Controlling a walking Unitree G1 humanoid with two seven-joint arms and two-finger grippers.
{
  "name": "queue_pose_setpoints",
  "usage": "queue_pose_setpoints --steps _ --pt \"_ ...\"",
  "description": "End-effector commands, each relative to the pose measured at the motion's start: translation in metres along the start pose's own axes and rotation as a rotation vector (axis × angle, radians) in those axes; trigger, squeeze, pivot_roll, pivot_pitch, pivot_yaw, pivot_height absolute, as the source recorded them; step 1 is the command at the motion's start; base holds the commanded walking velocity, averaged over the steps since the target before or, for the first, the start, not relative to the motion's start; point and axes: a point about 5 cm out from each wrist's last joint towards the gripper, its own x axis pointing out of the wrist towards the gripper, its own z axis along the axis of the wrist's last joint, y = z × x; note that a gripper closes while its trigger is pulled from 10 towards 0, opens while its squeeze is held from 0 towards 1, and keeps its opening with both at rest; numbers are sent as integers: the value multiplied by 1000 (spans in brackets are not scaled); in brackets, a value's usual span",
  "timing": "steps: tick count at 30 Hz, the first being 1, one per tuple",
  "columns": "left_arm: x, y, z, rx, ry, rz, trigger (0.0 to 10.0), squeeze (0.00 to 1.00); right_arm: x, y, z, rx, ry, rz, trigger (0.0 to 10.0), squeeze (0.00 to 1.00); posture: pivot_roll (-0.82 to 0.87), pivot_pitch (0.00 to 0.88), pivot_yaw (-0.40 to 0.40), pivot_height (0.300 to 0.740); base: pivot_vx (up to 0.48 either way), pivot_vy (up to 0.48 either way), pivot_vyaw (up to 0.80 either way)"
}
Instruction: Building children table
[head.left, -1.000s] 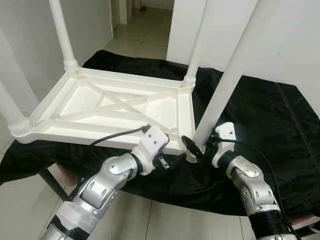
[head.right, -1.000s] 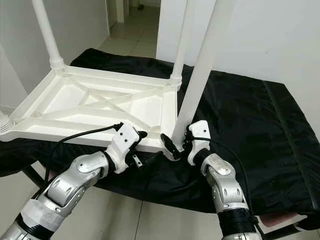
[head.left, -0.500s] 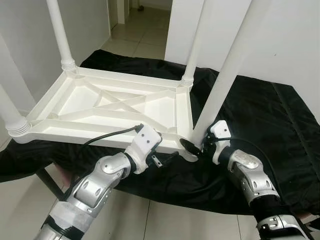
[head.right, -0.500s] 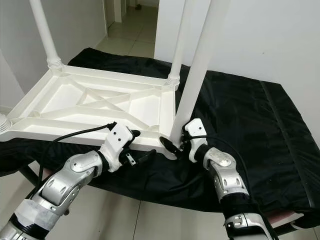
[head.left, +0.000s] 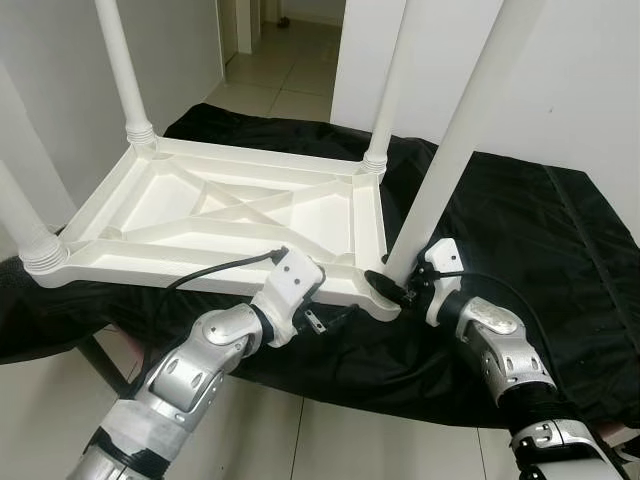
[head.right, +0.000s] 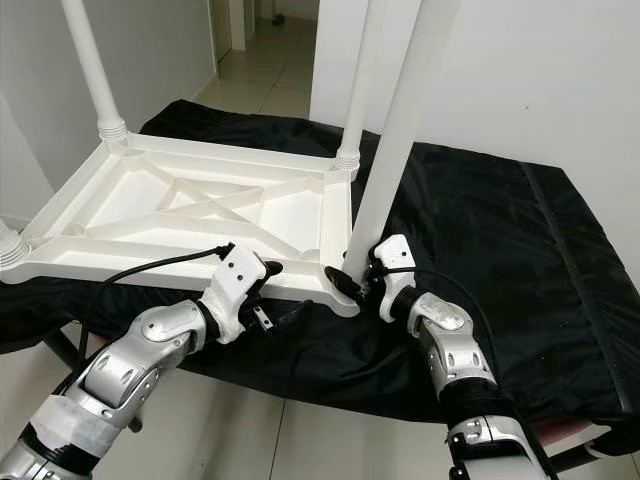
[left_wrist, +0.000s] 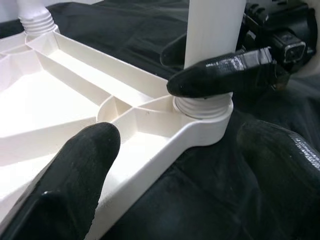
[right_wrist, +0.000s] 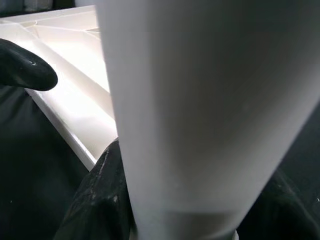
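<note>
Right tool clamps the white table leg at its corner socket, centre frame; left tool gapes empty beside the upturned tabletop. Cross-threading risk if the leg tilts.

White table upside down, 4 legs upright
</note>
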Motion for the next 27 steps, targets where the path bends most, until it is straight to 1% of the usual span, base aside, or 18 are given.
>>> queue_pose_setpoints --steps 1,2,4,6,8,9,10,12,14,16,17,20,22,23,24,27 --pt "2 -1 0 30 11 -85 10000 0 -2 1 -5 23 35 -49 10000 0 -12 0 -66 740 0 0 0" --pt "2 -1 0 30 11 -85 10000 0 -2 1 -5 23 35 -49 10000 0 -12 0 -66 740 0 0 0" --pt "4 1 -1 33 8 -55 10000 0 -2 3 -7 108 43 -158 10000 0 -26 0 -73 740 0 0 0" --pt "5 2 -2 36 0 -30 10000 0 0 8 -7 150 45 -236 10000 0 -35 0 -70 740 0 0 0" --pt "7 1 -2 38 -6 -16 10000 0 1 11 -8 140 43 -301 10000 0 -35 0 -66 740 0 0 0" --pt "7 1 -2 38 -6 -16 10000 0 1 11 -8 140 43 -301 10000 0 -35 0 -66 740 0 0 0" --pt "8 -1 -1 35 -12 -11 10000 0 1 13 -8 145 39 -344 10000 0 -34 0 -57 740 0 0 0" --pt "8 -1 -1 35 -12 -11 10000 0 1 13 -8 145 39 -344 10000 0 -34 0 -57 740 0 0 0" --pt "7 -6 0 46 -28 -15 10000 0 1 21 -9 186 23 -513 10000 0 -32 0 -54 740 0 0 0" --pt "7 -6 0 46 -28 -15 10000 0 1 21 -9 186 23 -513 10000 0 -32 0 -54 740 0 0 0" --pt "7 -5 0 50 -32 -12 10000 0 -1 25 -10 214 13 -644 10000 0 -30 0 -52 740 0 0 0" --pt "7 -5 0 50 -32 -12 10000 0 -1 25 -10 214 13 -644 10000 0 -30 0 -52 740 0 0 0" --pt "7 -1 0 54 -36 0 10000 0 -3 33 -13 256 35 -839 10000 0 -31 0 -56 740 0 0 0" --pt "7 -1 0 54 -36 0 10000 0 -3 33 -13 256 35 -839 10000 0 -31 0 -56 740 0 0 0" --pt "7 1 1 54 -39 7 10000 0 -2 36 -12 272 44 -879 10000 0 -43 0 -50 740 0 0 0" --pt "7 1 1 54 -39 7 10000 0 -2 36 -12 272 44 -879 10000 0 -43 0 -50 740 0 0 0"
